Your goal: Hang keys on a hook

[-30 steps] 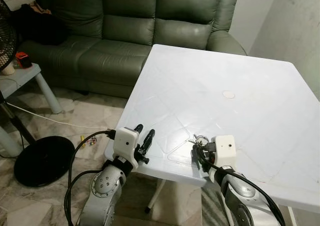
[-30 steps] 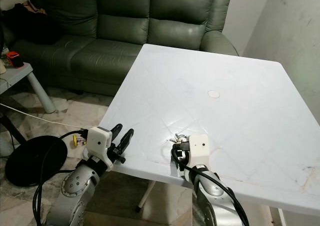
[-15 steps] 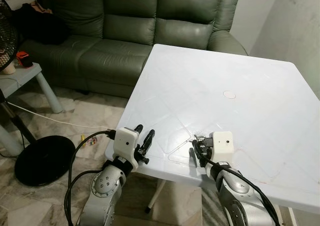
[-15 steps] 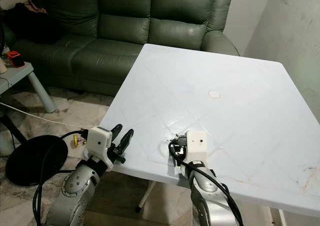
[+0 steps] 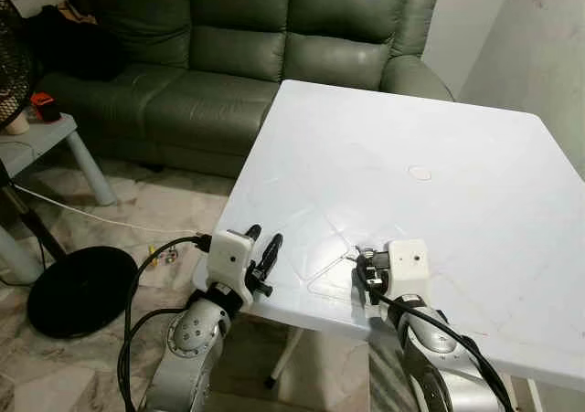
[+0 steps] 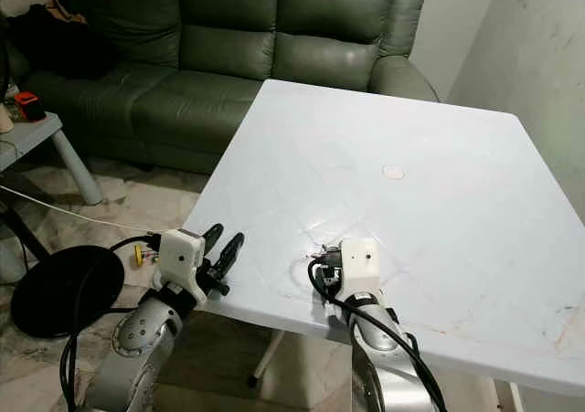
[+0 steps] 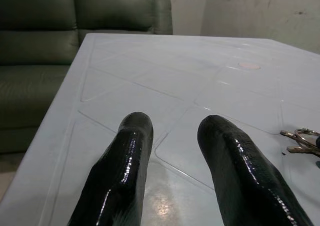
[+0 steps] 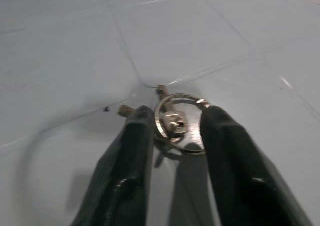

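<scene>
Keys: we see the keys (image 8: 175, 126) lying on the white desk (image 5: 439, 156) near its front edge, a small bunch on a metal ring, right at the tip of our right claw.
Key direction: in the right wrist view the ring sits between the two black fingers (image 8: 132, 151), and one key shaft juts out away from the claw, toward the far side of the desk; a second small tip pokes out sideways past one finger. We cannot make out the long axis of the whole bunch more exactly than that.
Right claw: our right claw (image 5: 363, 268) is low over the desk with its fingers on either side of the ring, parted about as wide as the ring. Whether they are already pinching it or merely bracketing it, we cannot tell.
Left claw: our left claw (image 5: 262, 248) hovers at the desk's front left corner, fingers spread apart and holding nothing. In its wrist view the keys (image 7: 300, 141) lie well off to one side.
Desk: a small round mark (image 5: 420, 172) sits toward the middle.
Surroundings: a dark green sofa (image 5: 228, 56) stands behind the desk, and a black round fan base (image 5: 78, 289) rests on the floor to our left.
</scene>
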Tool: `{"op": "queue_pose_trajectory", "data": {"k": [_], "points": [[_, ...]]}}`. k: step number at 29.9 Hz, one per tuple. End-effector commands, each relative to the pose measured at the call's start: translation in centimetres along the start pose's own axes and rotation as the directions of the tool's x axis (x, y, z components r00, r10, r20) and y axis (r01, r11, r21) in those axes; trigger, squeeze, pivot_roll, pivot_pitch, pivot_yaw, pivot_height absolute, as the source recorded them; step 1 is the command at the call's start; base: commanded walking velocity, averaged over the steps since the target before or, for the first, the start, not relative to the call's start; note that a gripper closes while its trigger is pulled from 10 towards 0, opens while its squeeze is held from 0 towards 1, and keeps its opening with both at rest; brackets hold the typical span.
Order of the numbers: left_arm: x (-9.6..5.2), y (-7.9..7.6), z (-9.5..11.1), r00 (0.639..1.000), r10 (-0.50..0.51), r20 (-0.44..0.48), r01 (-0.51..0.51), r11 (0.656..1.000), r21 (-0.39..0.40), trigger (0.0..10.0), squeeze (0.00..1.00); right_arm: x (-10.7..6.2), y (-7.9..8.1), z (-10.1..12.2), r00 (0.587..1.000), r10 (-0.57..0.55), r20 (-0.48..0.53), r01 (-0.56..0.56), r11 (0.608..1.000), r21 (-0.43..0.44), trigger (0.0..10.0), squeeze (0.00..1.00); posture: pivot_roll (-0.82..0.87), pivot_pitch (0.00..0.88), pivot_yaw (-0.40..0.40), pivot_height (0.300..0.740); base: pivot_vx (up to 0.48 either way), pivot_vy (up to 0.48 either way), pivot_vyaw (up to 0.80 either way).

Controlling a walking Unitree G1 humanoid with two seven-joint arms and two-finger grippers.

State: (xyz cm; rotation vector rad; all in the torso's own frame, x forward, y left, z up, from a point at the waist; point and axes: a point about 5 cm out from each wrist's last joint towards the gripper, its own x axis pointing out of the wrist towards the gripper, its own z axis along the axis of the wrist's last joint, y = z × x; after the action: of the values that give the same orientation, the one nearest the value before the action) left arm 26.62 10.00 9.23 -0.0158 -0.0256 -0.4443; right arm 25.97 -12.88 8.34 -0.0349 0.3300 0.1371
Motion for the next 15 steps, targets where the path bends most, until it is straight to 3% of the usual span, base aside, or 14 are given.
{"op": "queue_pose_trajectory", "data": {"k": [1, 2, 3, 6, 7, 15], "points": [[0.12, 0.15, 0.7, 1.0, 0.004, 0.022, -0.004, 1.0, 0.007, 10.0, 0.0, -0.06, -0.01, -0.27, 1.0, 0.014, -0.013, -0.014, 1.0, -0.013, 4.0, 0.0, 0.11, 0.032, -0.075, 0.74, 0.0, 0.0, 0.0], [0.1, 0.19, 0.7, 1.0, 0.006, 0.022, -0.006, 1.0, 0.007, 10.0, 0.0, -0.1, 0.01, -0.29, 1.0, 0.021, -0.014, -0.021, 1.0, -0.018, 4.7, 0.0, 0.12, 0.033, -0.076, 0.74, 0.0, 0.0, 0.0], [0.09, 0.21, 0.7, 1.0, 0.007, 0.022, -0.007, 1.0, 0.007, 10.0, 0.0, -0.12, 0.02, -0.3, 1.0, 0.025, -0.014, -0.026, 0.999, -0.022, 4.7, 0.0, 0.12, 0.033, -0.076, 0.74, 0.0, 0.0, 0.0], [0.06, 0.27, 0.7, 1.0, 0.011, 0.021, -0.011, 1.0, 0.006, 10.0, 0.0, -0.13, 0.07, -0.29, 0.999, 0.034, -0.012, -0.034, 0.999, -0.026, 3.4, 0.0, 0.12, 0.034, -0.079, 0.74, 0.0, 0.0, 0.0], [0.02, 0.34, 0.67, 1.0, 0.016, 0.02, -0.016, 1.0, 0.006, 10.0, 0.0, -0.17, 0.13, -0.24, 0.999, 0.038, -0.007, -0.039, 0.999, -0.031, 0.4, 0.0, 0.12, 0.034, -0.079, 0.74, 0.0, 0.0, 0.0], [0.13, 0.3, 0.71, 1.0, 0.023, 0.018, -0.023, 1.0, 0.01, 10.0, 0.0, -0.12, -0.27, -0.19, 1.0, 0.025, -0.002, -0.025, 0.997, -0.069, 0.0, 0.0, 0.11, 0.033, -0.083, 0.74, 0.0, 0.0, 0.0]]}}
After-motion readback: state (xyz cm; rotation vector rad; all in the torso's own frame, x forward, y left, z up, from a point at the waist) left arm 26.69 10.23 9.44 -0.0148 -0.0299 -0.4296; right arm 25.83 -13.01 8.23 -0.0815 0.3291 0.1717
